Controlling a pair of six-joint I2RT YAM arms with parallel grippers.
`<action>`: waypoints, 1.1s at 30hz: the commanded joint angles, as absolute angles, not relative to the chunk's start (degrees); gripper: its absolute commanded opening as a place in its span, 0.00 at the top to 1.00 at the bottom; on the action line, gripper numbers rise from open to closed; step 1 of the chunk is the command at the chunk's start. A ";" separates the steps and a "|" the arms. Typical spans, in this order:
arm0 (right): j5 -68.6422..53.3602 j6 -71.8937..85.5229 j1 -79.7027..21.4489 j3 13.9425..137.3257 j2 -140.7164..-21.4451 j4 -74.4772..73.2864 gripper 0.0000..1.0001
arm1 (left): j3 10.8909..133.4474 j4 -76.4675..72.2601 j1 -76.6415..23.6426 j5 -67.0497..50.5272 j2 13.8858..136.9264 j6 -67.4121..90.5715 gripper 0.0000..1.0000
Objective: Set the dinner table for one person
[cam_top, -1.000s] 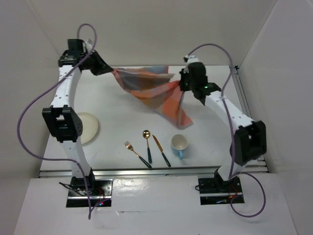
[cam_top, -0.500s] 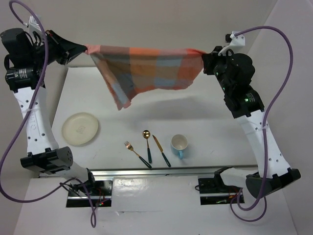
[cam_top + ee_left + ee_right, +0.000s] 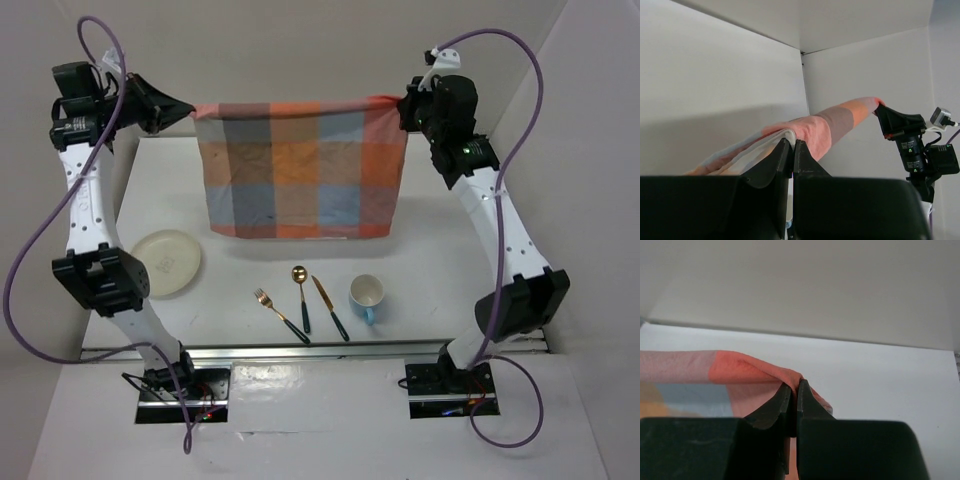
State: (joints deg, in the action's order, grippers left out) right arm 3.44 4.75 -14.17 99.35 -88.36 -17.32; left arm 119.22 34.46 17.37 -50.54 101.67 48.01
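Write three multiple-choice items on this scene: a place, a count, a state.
1. Where is the plate? A) left of the fork B) right of the cup C) on the rail
2. How many cutlery pieces lie on the table? A) two B) three C) four
3. How is the cloth? A) flat on the table B) heaped C) hanging spread between left gripper and right gripper
Key: 1 A, it sits far left; 2 B, fork, spoon, knife; 3 C, both grippers pinch its top corners.
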 commanded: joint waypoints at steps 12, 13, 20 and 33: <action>2.64 5.10 -8.26 104.43 -95.46 -8.71 1.00 | 132.29 25.75 14.85 -52.73 115.59 48.88 1.00; 2.11 5.71 -8.26 102.67 -94.49 -8.70 1.00 | 130.27 25.75 14.85 -52.73 114.53 48.26 1.00; -1.13 10.72 -8.26 78.96 -82.11 -9.49 0.99 | 92.50 19.78 16.08 -51.68 95.49 42.81 0.88; -5.00 16.25 -11.25 59.57 -67.31 -16.96 0.05 | 77.59 31.38 13.73 -34.92 89.20 33.84 0.55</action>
State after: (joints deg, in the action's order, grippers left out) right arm -3.86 13.34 -11.00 56.05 -67.44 -17.12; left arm 72.84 32.08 18.55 -42.61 89.78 36.60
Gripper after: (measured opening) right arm 0.989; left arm 0.702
